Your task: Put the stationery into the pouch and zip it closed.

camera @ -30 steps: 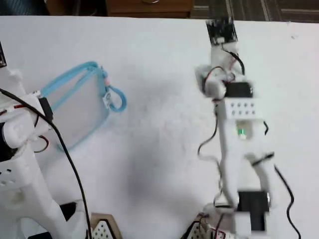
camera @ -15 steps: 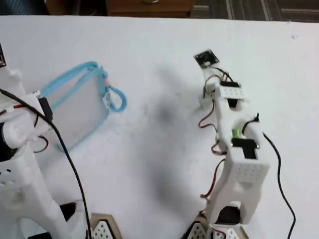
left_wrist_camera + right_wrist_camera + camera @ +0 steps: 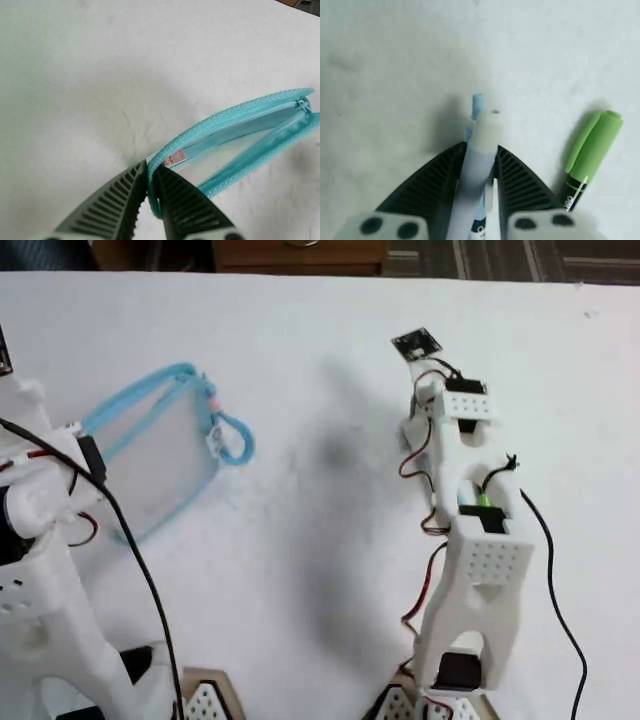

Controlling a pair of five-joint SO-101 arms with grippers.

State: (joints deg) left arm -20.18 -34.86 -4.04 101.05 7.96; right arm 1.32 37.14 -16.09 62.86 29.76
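White tabletop (image 3: 300, 370), with dark wooden furniture along its far edge.

- Pouch (image 3: 160, 455): translucent body with light-blue zipper trim, lying flat on the left side of the table. A blue loop (image 3: 238, 438) hangs off its right corner.
- The left wrist view shows the pouch (image 3: 240, 130) with its two zipper rows spread apart, so the mouth is open. The slider (image 3: 300, 103) sits at the end away from the claw. A small pink tag (image 3: 175, 159) sits on the trim close to the fingers.
- Left arm (image 3: 40, 570) stands at the near-left corner, over the pouch's near end. Left gripper (image 3: 148, 169) has its fingers almost pressed together, pinching the pouch's zipper edge between them.
- Right arm (image 3: 470, 540) stretches from the near edge towards the far side, right of centre and well apart from the pouch.
- Right gripper (image 3: 481, 147) is clamped on a pale-blue pen (image 3: 482, 130), which sticks out past the fingertips. Whether the pen's tip touches the table cannot be told.
- Green marker (image 3: 590, 150), with a green cap and black barrel, lies flat on the table just beside the right gripper, not held.
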